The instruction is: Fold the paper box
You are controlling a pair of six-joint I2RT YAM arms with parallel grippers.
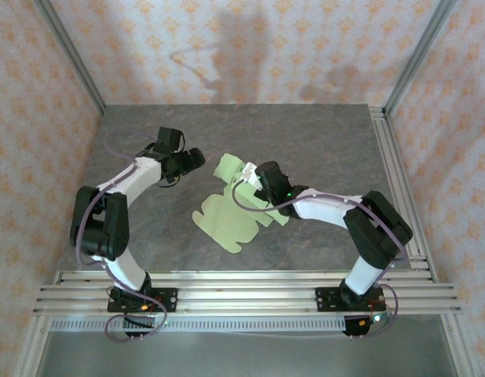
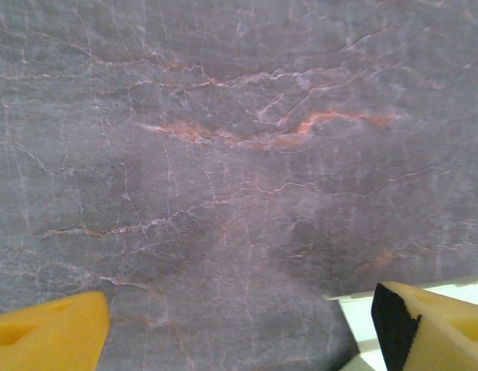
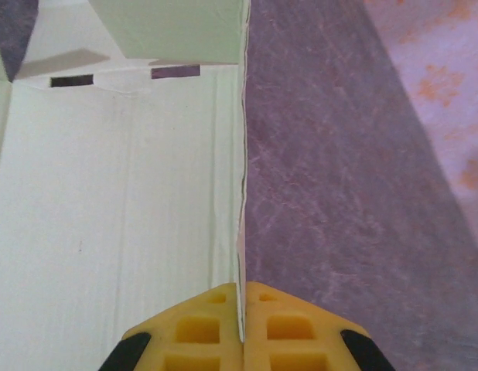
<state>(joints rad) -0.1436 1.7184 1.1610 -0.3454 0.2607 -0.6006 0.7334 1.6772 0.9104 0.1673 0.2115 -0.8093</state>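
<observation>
Spread mostly flat at the centre of the top view on the grey table (image 1: 321, 141): the paper box (image 1: 231, 220). Pinching its raised upper edge tight with the right gripper (image 3: 243, 321), elbow folded at lower right. Holding the left gripper (image 1: 194, 159) spread wide and empty just left of the sheet, forearm angled up-right.

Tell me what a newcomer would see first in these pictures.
A pale green die-cut paper sheet lies partly folded on the grey stone-patterned tabletop. The yellow jaws of the right arm are shut on one of its edges, while those of the left arm stand open just beside it.
</observation>
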